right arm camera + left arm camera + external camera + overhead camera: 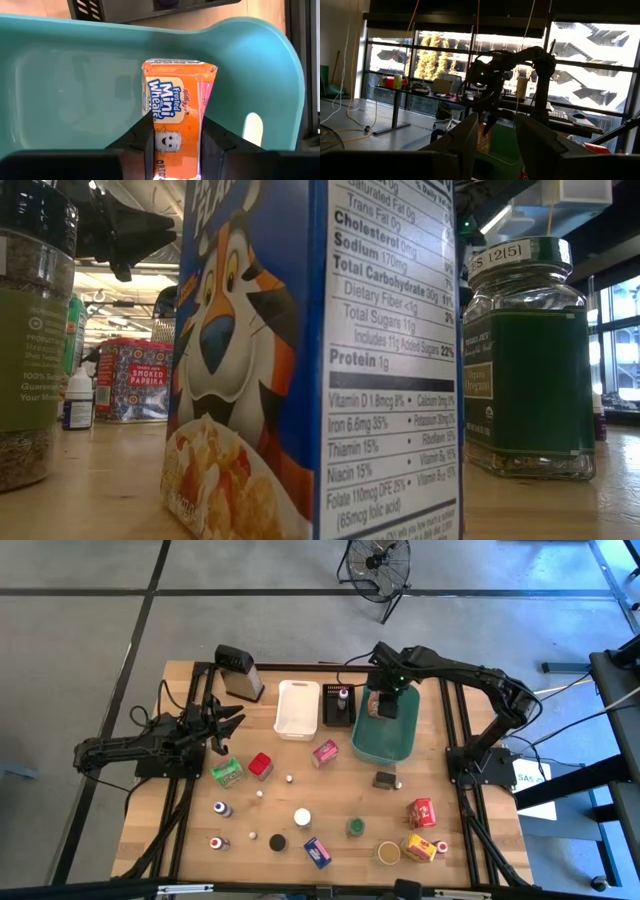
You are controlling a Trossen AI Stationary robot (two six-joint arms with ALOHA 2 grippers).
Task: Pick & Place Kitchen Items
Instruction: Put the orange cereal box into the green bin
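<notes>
Right jaws (172, 150) are gripping the orange box (177, 110), pads clamping its two narrow sides. Box is hanging upright between the jaws, long axis running straight out from them, its far end pointing into the teal basket (75, 90) directly beyond. Judging from that, the drop needs only a straight lowering and release. Left jaws (495, 145) are standing part open, holding nothing, idling well apart from the basket, nearer the green packet (227, 772) on the counter (330, 800).
</notes>
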